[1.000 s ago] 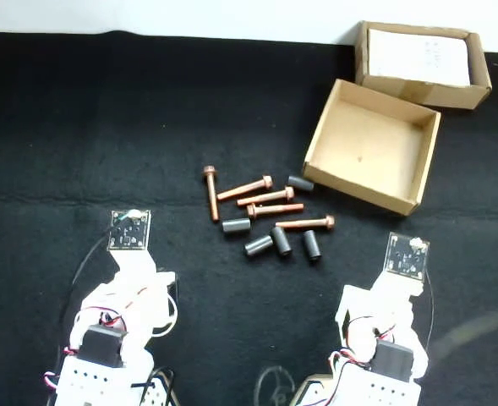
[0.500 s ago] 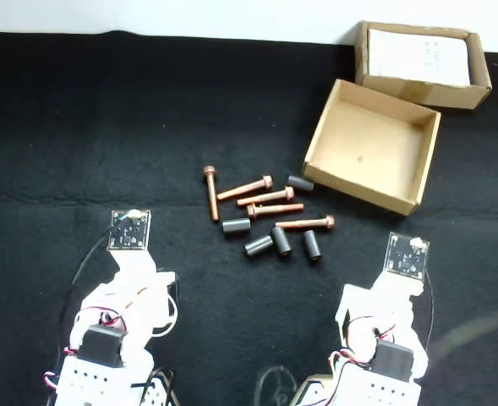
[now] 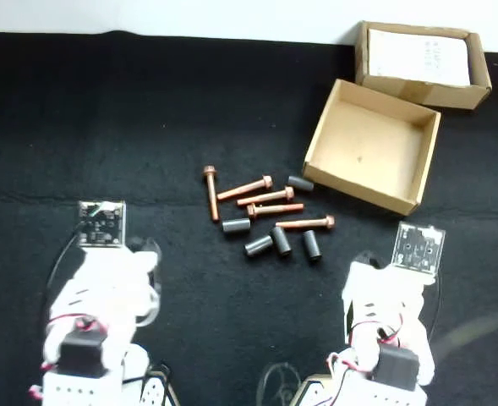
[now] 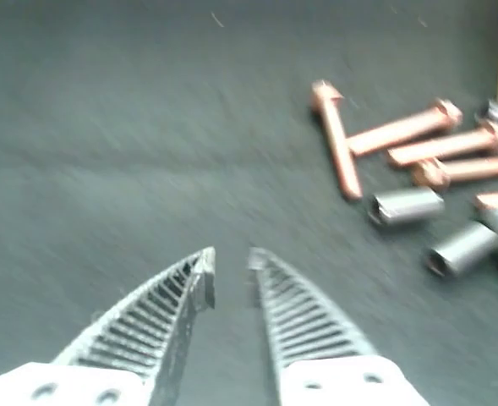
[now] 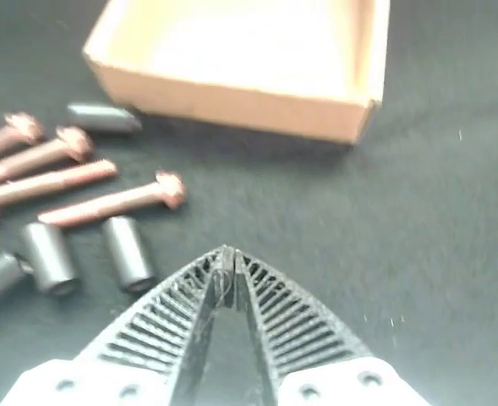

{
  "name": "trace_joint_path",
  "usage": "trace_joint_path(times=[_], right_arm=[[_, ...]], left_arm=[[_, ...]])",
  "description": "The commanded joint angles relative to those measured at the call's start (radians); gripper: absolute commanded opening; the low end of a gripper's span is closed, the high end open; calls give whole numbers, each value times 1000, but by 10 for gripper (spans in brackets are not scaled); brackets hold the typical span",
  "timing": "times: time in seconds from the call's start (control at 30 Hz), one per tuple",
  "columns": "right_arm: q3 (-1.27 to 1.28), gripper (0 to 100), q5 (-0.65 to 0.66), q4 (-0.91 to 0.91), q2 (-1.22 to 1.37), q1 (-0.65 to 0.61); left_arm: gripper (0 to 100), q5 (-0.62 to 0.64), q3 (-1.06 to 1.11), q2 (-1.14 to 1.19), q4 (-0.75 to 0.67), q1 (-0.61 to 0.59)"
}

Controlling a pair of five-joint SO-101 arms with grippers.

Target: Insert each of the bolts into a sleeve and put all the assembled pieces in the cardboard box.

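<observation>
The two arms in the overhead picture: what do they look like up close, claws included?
The left arm and right arm are white plastic with black motor blocks and thin red and black wires. Each carries a small square circuit board at the wrist. The left gripper and right gripper have dark grey, tapering fingers with ribbed sides.

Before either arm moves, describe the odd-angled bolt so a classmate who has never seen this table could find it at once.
Start at the empty cardboard box on the black table; copper bolts and grey sleeves lie in a cluster beside it. The odd bolt is at the cluster's end farthest from the box. It alone lies crosswise to the other four, which run roughly parallel.
</observation>
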Motion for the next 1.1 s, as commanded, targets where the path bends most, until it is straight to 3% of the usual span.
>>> trace_joint_path(times=[0.0, 0.27, 0.37, 0.77, 1.07], right_arm=[[-102, 8, 12, 25, -18, -91], [-157, 82, 14, 73, -18, -156], [-234, 84, 78, 68, -1, -162], [-822, 84, 118, 139, 585, -174], [-926, 84, 118, 326, 871, -173]], left_arm=[[200, -34, -96, -22, 17, -68], [199, -32, -243, -21, 169, -67], [199, -32, -318, 35, 210, -67], [203, -35, -863, 719, 431, -65], [203, -34, -961, 1020, 563, 54]])
